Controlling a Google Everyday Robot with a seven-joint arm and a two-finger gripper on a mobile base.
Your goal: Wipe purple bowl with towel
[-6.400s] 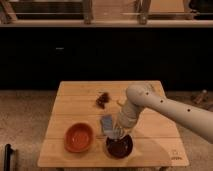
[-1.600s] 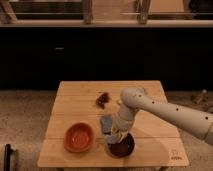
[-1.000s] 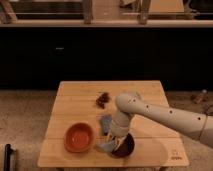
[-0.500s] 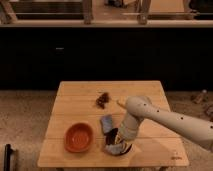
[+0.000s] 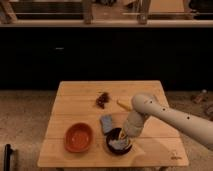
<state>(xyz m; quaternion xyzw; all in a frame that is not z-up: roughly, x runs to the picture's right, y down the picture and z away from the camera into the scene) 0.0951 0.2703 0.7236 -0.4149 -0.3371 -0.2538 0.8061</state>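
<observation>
The purple bowl (image 5: pixel 114 149) sits near the front edge of the wooden table (image 5: pixel 75 95), right of centre. A pale towel (image 5: pixel 118 144) lies inside it. My gripper (image 5: pixel 123 138) reaches down from the right into the bowl, right over the towel. The white arm (image 5: pixel 165 116) comes in from the right and hides the bowl's right side.
An orange bowl (image 5: pixel 79 137) sits left of the purple bowl. A small blue-grey packet (image 5: pixel 106 123) lies between them, just behind. A dark brown clump (image 5: pixel 103 99) lies near the table's back centre, with a small yellowish item (image 5: pixel 123 104) to its right.
The arm has swung back and forth over the purple bowl, first left, then right. The towel has shifted inside the bowl with the gripper.
</observation>
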